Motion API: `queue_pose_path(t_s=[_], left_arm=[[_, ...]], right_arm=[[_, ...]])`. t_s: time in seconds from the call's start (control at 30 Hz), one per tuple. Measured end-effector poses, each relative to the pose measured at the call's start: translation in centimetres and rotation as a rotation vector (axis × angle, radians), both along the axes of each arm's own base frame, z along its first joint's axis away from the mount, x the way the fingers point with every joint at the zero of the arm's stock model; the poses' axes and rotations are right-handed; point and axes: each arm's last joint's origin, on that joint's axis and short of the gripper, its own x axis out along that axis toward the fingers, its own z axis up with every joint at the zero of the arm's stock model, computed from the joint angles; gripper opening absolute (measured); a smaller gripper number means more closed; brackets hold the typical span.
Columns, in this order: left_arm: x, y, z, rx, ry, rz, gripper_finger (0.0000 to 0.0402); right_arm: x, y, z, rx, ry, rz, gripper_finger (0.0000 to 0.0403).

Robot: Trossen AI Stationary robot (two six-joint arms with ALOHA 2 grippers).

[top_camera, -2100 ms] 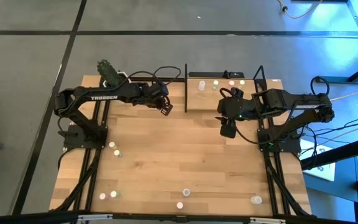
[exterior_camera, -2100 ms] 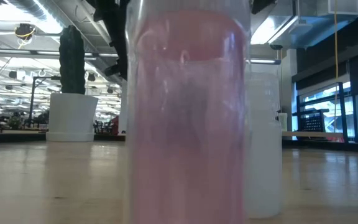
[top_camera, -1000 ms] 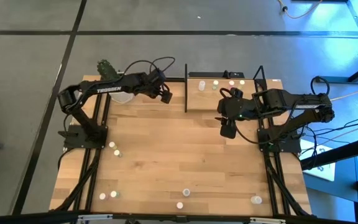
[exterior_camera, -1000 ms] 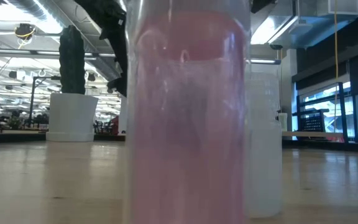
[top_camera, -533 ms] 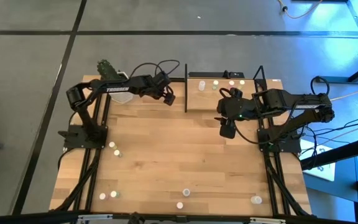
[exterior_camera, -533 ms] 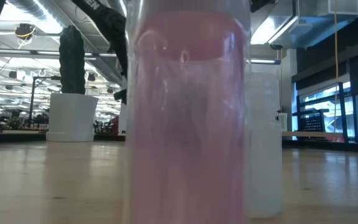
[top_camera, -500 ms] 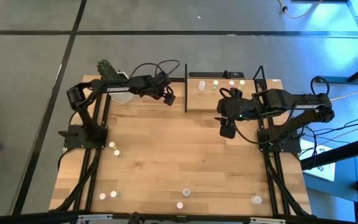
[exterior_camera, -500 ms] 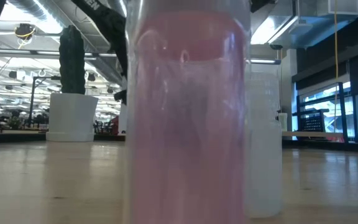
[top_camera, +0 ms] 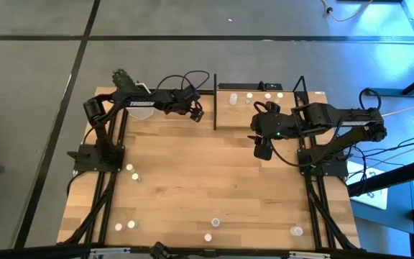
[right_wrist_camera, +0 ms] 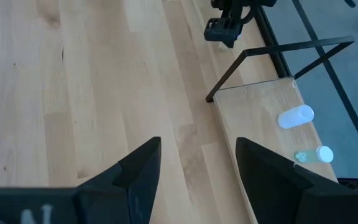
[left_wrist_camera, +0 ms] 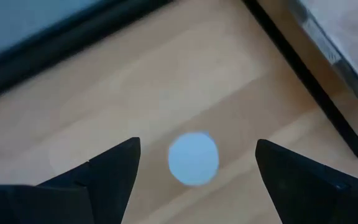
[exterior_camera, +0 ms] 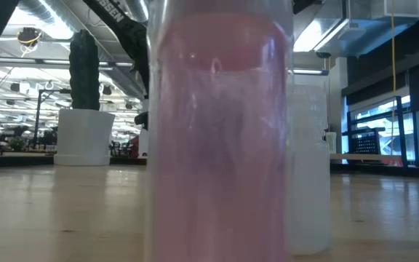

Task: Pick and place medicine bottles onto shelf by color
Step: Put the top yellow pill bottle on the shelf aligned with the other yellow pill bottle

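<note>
Big butcher-block tabletop [top_camera: 214, 187], pale wood planks, matte, on black metal frame; grey floor with dark seams around it.
Two dark jointed arms over the far half.
Left gripper [top_camera: 198, 114] reaching toward far edge, just left of the shelf's black upright; fingers spread wide, gripping nothing, hovering above a white-capped bottle [left_wrist_camera: 193, 158] seen as a round pale disc between the fingers [left_wrist_camera: 114, 168] in left wrist view.
Right gripper [top_camera: 263, 152] parked mid-table, near the shelf's front edge; released, nothing between the fingers [right_wrist_camera: 143, 167].
Shelf [top_camera: 264, 115]: small light-wood rectangular board, thin black metal uprights, at far edge centre-right.
On it, row of tiny round bottles along the back: one white bottle [top_camera: 233, 98] standing upright, white-capped ones [top_camera: 249, 95] beside it.
White hexagonal plant pot [top_camera: 141, 109] with green plant at far-left corner, partly under left arm.
Remaining bottles scattered on tabletop: pair [top_camera: 131, 172] near left arm base, pair [top_camera: 124, 226] near front-left, two [top_camera: 215, 223] front-centre, one [top_camera: 296, 231] front-right.
Low view mostly blocked by a translucent pink-tinted bottle [exterior_camera: 220, 131] right at the lens, whitish one [exterior_camera: 310, 160] just behind.
Beyond: open hall, ceiling strip lights, windows at right.
</note>
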Motion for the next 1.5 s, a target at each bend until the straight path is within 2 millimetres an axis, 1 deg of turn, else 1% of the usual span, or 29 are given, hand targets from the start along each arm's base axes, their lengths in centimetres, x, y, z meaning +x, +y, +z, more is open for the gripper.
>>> queue_pose_path(t_s=[0.13, 0.53, 1.07, 1.5], left_arm=[[0.06, -0.01, 0.03, 0.006, -0.002, -0.005, 0.0294], [0.04, -0.03, 0.02, 0.003, -0.001, -0.001, 0.0226], [-0.11, -0.07, -0.14, 0.001, 0.022, 0.006, 0.018], [-0.09, -0.07, -0.14, 0.004, 0.022, 0.006, 0.0114]], right_arm=[[0.0, 0.0, 0.0, 0.0, 0.0, 0.0, 0.0209], [-0.01, 0.0, 0.0, 0.0, 0.001, 0.0, 0.0209], [-0.01, 0.0, 0.0, 0.0, 0.001, 0.0, 0.0209], [-0.01, 0.0, -0.01, 0.0, 0.001, 0.0, 0.0209]])
